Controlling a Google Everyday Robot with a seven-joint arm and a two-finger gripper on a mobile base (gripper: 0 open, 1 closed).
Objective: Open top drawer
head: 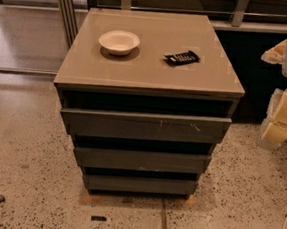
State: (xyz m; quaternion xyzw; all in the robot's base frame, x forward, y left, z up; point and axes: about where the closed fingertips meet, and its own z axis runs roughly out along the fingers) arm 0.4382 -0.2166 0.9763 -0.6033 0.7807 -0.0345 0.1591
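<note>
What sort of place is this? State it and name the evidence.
Probably an indoor office or lab: speckled floor, a drawer cabinet bearing a white bowl, glazed partitions behind. The gripper is at the right edge.

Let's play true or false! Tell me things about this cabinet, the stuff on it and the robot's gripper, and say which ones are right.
1. A white bowl sits on the cabinet top. True.
2. The black packet lies inside the bowl. False: it lies on the cabinet top, to the right of the bowl and apart from it.
3. The gripper is touching the top drawer. False: it is at the right edge of the view, apart from the cabinet.
4. The top drawer has small pale scratches on its front. True.
5. The cabinet has five drawer fronts. False: it has three.
</note>
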